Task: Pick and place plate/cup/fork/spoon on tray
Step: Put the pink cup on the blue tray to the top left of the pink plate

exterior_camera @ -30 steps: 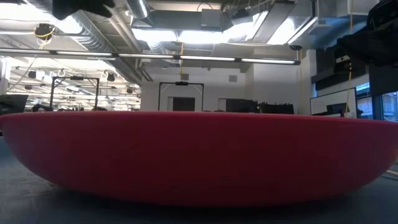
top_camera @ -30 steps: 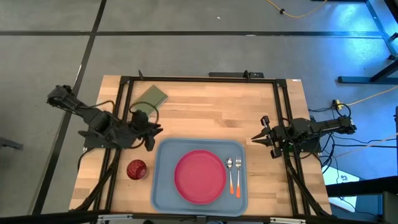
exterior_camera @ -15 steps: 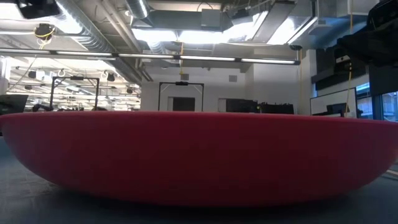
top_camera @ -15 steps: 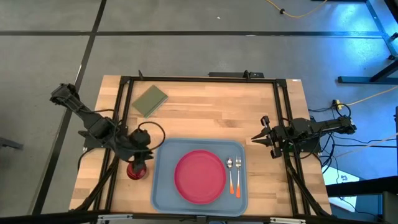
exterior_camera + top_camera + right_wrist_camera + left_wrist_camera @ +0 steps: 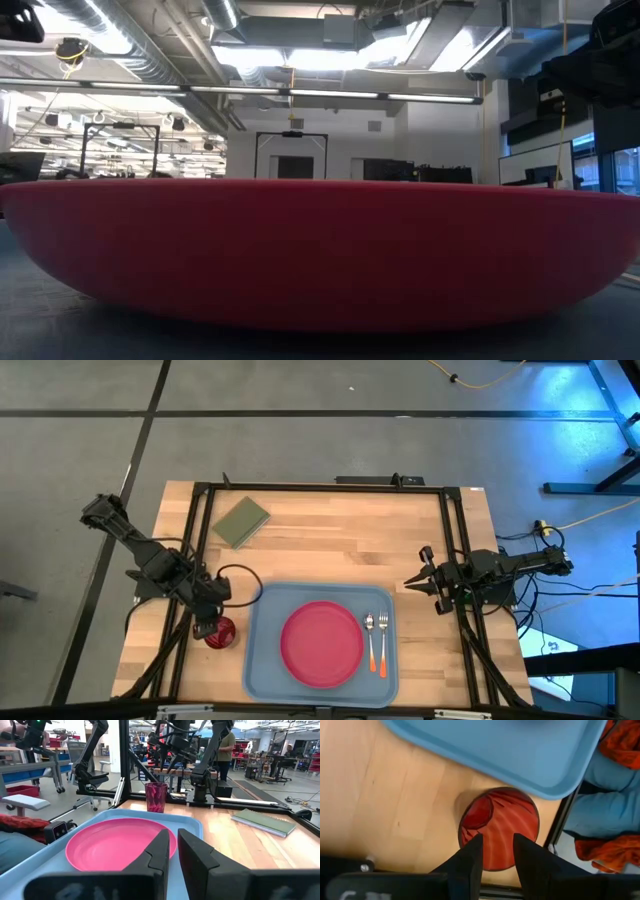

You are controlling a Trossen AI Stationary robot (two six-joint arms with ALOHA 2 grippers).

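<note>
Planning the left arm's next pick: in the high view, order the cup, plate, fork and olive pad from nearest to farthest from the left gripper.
1. The cup, directly under the left gripper, on bare wood left of the tray.
2. The plate, mid-tray.
3. The olive pad, at the table's far left.
4. The fork, at the tray's right edge.

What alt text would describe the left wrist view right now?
Left end effector hangs open just above the small dark red translucent cup, which stands on the light wooden table beside a rounded corner of the light blue plastic tray.
</note>
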